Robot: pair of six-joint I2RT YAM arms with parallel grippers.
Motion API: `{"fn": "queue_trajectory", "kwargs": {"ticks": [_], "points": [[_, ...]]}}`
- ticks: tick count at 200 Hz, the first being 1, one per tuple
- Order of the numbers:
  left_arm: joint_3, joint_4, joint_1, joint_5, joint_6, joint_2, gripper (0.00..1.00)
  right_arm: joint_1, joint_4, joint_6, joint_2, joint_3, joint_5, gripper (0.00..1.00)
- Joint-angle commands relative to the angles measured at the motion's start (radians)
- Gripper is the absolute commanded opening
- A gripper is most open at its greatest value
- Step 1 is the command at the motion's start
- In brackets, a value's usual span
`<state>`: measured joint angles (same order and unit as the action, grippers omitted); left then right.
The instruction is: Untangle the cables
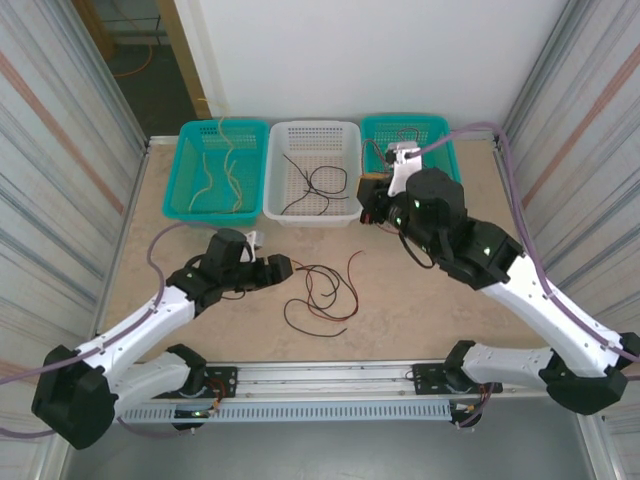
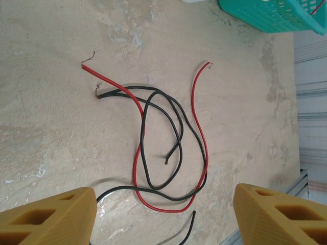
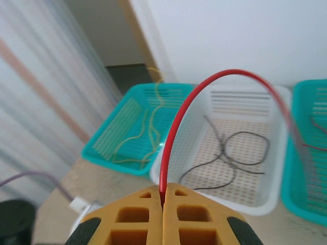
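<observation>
**One strand lifted, a knot left on the desk**

The left pincer [image 2: 164,196] hangs open above the pale desk [image 2: 51,127], its yellow fingers [image 2: 51,217] spread wide with nothing between them. Directly below lies a loose red cable [image 2: 202,138], crossed over and under loose black cables [image 2: 145,153] in overlapping loops. The top view puts this knot near the front middle of the desk. The right pincer [image 3: 163,201] is clamped on an arching red cable [image 3: 176,127], which rises from between its closed fingers and curves over to the right. Three baskets line the back of the desk. The left teal basket [image 1: 180,180] holds yellow cables [image 1: 222,172], the white basket [image 1: 312,127] in the middle holds thin black cables [image 1: 318,185], and the right teal basket [image 1: 440,125] stands just behind the right pincer.
</observation>
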<state>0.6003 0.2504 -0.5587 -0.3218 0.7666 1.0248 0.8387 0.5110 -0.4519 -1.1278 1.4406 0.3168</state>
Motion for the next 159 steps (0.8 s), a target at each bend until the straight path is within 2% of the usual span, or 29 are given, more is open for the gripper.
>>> {"fn": "queue_trajectory", "kwargs": {"ticks": [1, 26, 63, 121, 142, 159], "points": [[-0.011, -0.019, -0.017, -0.018, -0.002, 0.023, 0.66, -0.134, 0.075, 0.017, -0.041, 0.104, -0.046, 0.02], [-0.013, -0.019, -0.035, -0.01, -0.006, 0.031, 0.62, -0.306, 0.095, -0.005, -0.105, 0.166, -0.176, 0.02], [-0.016, -0.016, -0.047, -0.006, -0.025, 0.04, 0.58, -0.484, 0.104, -0.03, -0.221, 0.225, -0.317, 0.03], [0.01, 0.008, -0.058, -0.015, -0.075, 0.06, 0.52, -0.638, 0.155, -0.022, -0.491, 0.442, -0.442, 0.04], [0.016, 0.033, -0.061, -0.01, -0.091, 0.077, 0.53, -0.658, 0.193, -0.01, -0.59, 0.533, -0.452, 0.15], [0.021, 0.051, -0.062, 0.002, -0.093, 0.095, 0.55, -0.67, 0.228, -0.018, -0.647, 0.574, -0.475, 0.36]]}}
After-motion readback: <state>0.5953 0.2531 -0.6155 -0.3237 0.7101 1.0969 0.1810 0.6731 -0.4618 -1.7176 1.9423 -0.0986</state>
